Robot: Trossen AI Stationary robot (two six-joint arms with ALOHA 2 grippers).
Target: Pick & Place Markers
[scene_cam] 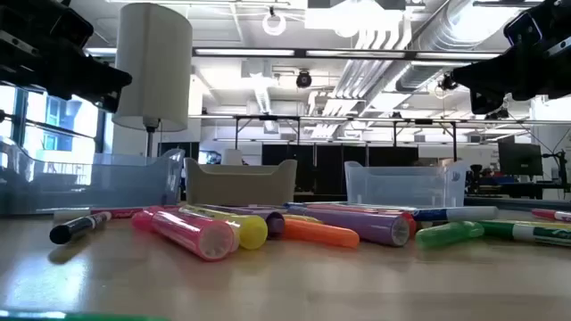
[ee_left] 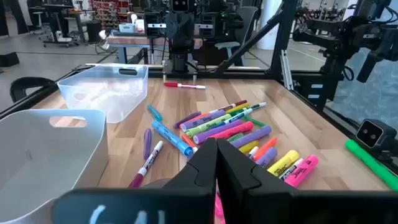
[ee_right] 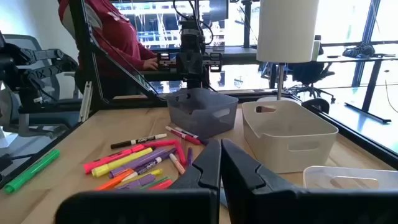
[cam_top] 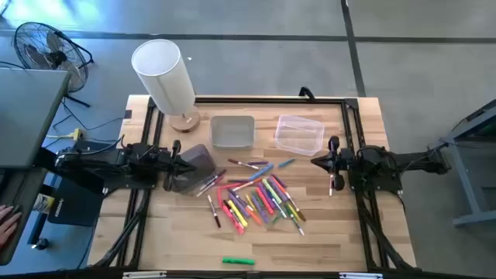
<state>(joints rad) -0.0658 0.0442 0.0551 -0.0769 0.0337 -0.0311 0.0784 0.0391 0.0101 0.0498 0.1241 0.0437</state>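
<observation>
Markers [cam_top: 260, 198] are lying in a loose heap at the middle of the wooden counter [cam_top: 186, 240], one green highlighter [cam_top: 239, 261] apart near its front edge. The left tool [cam_top: 180, 164] and right tool [cam_top: 316, 161] are hovering at either side, fingers pressed together, holding nothing.

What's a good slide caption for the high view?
Both grippers, left and right, hover shut either side of scattered markers.
</observation>
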